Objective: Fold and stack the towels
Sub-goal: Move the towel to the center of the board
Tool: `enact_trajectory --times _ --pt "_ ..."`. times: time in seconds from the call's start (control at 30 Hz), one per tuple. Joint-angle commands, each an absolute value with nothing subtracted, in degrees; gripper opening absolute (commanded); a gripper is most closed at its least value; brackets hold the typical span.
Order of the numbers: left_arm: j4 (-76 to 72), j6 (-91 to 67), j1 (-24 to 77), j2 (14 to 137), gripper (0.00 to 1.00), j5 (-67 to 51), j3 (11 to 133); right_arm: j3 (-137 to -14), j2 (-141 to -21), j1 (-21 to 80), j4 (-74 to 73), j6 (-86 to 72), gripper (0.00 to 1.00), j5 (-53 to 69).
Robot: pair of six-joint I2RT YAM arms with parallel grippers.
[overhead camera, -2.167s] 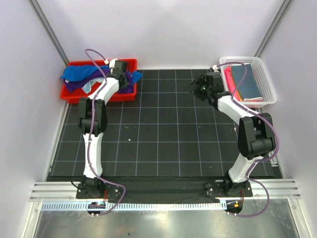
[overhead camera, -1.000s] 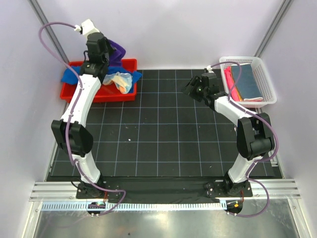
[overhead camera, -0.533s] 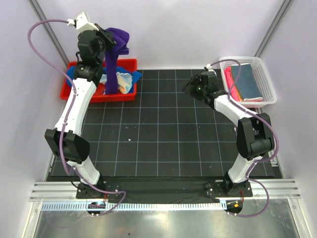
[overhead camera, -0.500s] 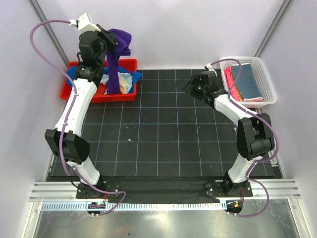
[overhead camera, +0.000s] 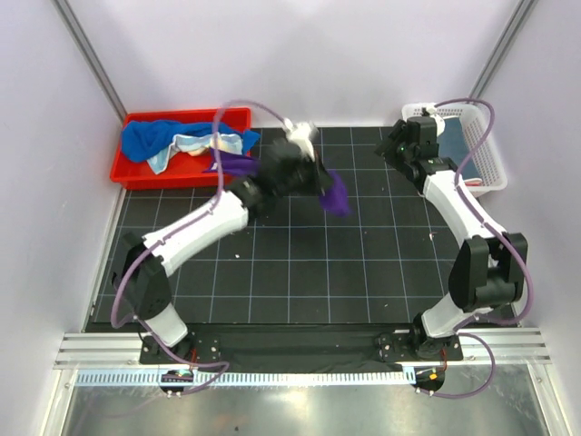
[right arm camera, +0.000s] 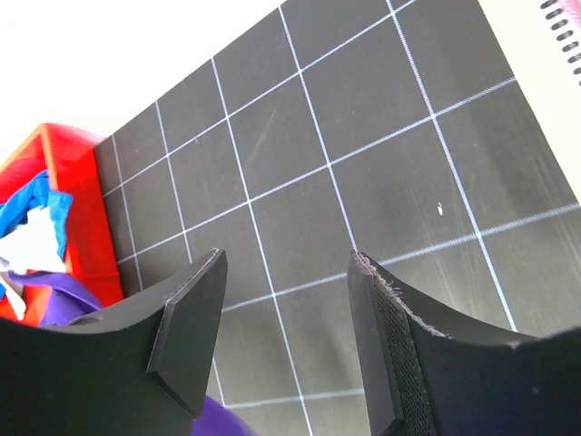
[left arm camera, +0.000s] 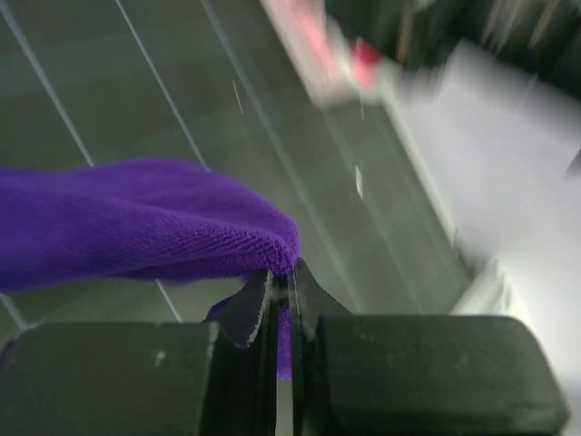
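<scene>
**Purple towel pinched by one edge, hanging above the mat**

The left gripper (left arm camera: pixel 283 282) is closed tight on a thin fold of the purple towel (overhead camera: pixel 334 194). In the left wrist view the two fingers meet with only a sliver of cloth between them. From above, the towel is in the middle of the frame, over the black mat (overhead camera: pixel 290 263). One bunch droops to the right of the wrist and a tail trails back to the left.

The right gripper (right arm camera: pixel 288 268) is spread wide with nothing between its fingers. It sits at the upper right, beside the white basket (overhead camera: pixel 490 173), whose contents are mostly hidden behind the arm.

A blue towel (overhead camera: pixel 145 136) and a pale towel (overhead camera: pixel 201 143) lie heaped in the red bin (overhead camera: pixel 124 175) at the upper left.

The cloth looks light, limp and fuzzy. It should drape and crumple rather than hold any shape, and it is unlikely to slip from a firm pinch. Held at one point, it bunches into a rope.

To spread it flat, I judge the free gripper should take a second corner or hem, well apart from the first grip. The two grips can then pull the edge taut. A grab into the middle of the bunch risks catching several layers at once.
</scene>
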State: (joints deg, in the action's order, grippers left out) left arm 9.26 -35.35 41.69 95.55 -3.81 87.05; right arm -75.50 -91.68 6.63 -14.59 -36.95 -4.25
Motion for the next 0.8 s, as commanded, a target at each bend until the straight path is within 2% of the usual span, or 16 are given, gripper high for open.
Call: enact_trajectory --times 0.0,0.13,0.23,0.4,0.7,0.77 --pt "9.4 -38.92 48.76 88.86 0.0 -0.44 78.16 -73.13 -86.31 7.03 -15.64 -36.04 0.63 -6.15" --pt "9.23 -45.16 55.78 84.3 0.0 2.37 65.61 -68.92 -84.03 7.03 -15.12 -34.98 0.63 -4.75" --pt "8.53 -47.54 60.45 83.06 0.0 3.6 61.8 -68.29 -84.9 7.47 -14.5 -33.41 0.63 -2.21" --pt "8.52 -49.48 67.4 84.29 0.0 3.61 60.38 -70.84 -90.69 13.26 -15.29 -29.63 0.63 -1.67" --pt "9.05 -48.51 70.14 83.41 0.0 1.23 61.0 -77.16 -100.63 19.86 -15.12 -25.58 0.63 1.12" --pt "10.1 -48.52 70.14 82.45 0.11 3.85 60.91 -79.62 -103.53 21.18 -15.64 -24.79 0.63 1.58"
